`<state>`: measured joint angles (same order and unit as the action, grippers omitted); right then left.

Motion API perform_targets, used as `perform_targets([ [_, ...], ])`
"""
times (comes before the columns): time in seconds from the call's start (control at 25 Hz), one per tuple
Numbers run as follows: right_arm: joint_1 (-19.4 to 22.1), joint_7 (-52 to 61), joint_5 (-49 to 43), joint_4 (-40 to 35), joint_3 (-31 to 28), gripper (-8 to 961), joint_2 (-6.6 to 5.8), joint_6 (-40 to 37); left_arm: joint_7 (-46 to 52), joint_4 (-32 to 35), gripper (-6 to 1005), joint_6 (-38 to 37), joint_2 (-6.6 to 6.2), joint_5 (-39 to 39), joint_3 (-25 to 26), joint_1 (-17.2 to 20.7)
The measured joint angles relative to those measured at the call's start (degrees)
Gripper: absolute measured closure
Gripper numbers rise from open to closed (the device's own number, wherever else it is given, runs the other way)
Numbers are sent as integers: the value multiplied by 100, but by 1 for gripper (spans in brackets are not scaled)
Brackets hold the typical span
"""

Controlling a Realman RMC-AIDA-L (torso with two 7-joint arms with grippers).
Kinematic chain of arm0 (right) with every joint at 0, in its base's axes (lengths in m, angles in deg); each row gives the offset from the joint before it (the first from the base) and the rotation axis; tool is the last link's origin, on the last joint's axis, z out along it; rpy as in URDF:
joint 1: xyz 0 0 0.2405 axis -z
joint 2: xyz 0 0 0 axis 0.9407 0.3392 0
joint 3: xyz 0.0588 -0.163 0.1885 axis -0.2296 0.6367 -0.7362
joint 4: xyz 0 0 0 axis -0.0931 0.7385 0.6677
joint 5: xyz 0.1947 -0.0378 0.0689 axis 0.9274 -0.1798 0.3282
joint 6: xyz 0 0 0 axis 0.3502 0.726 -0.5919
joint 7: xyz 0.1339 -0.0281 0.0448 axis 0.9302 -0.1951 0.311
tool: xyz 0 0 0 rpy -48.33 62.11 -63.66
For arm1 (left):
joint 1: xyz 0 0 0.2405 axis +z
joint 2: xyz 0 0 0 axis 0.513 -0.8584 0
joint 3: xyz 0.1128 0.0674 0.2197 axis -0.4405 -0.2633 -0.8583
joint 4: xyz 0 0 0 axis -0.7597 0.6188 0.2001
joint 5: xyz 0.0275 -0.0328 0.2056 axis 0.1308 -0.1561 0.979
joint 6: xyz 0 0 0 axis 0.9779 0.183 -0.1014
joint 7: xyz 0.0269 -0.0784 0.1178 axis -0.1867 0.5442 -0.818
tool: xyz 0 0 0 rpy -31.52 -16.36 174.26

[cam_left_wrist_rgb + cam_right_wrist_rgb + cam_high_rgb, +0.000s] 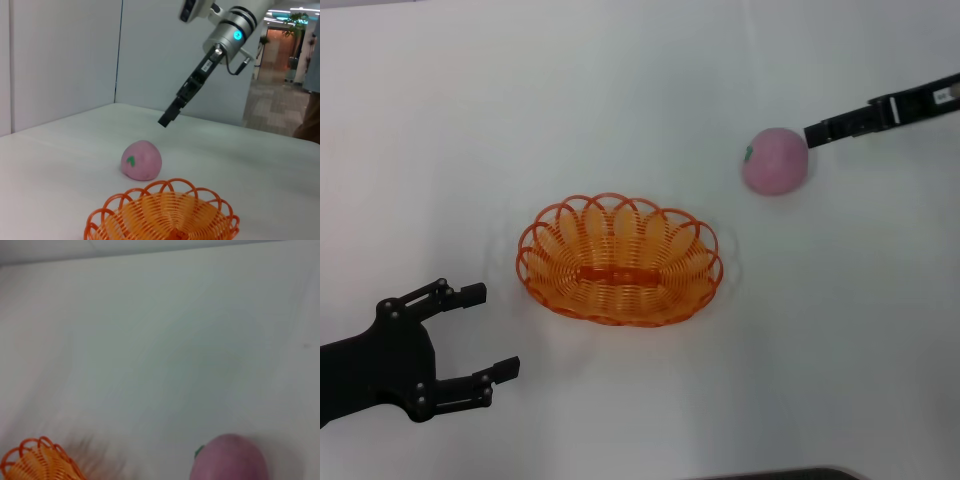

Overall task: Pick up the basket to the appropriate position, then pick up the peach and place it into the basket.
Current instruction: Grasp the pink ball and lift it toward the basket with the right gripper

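Note:
The orange wire basket (620, 262) sits upright and empty on the white table, near the middle. The pink peach (775, 160) lies on the table to its far right, apart from it, green stem mark facing left. My left gripper (492, 331) is open and empty, low at the near left, a short way left of the basket. My right gripper (812, 134) reaches in from the right and hovers just beside and above the peach. The left wrist view shows the basket (160, 215), the peach (141, 160) and the right gripper (165, 121) above the peach. The right wrist view shows the peach (230, 460) and the basket's rim (37, 462).
The white table (620, 90) stretches bare around the basket and peach. A dark edge (790, 474) shows at the near side. In the left wrist view a wall (65, 60) stands behind the table and a corridor (280, 85) opens beyond.

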<state>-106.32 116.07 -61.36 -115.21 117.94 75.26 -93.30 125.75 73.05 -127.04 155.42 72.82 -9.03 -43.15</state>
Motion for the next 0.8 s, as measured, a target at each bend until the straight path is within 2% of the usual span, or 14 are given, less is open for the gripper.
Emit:
perform_targets([
  [0.32, -327, -31, -544, -56, 572, 29, 128, 262, 2, -34, 115, 19, 0, 16, -9, -10],
  [0.64, -380, 64, -551, 6, 1331, 27, 172, 722, 1, -61, 114, -3, 0, 4, 16, 10],
  [0.8, -386, 124, -554, 81, 1480, 24, 183, 878, 6, -63, 114, -4, 0, 1, 16, 14],
])
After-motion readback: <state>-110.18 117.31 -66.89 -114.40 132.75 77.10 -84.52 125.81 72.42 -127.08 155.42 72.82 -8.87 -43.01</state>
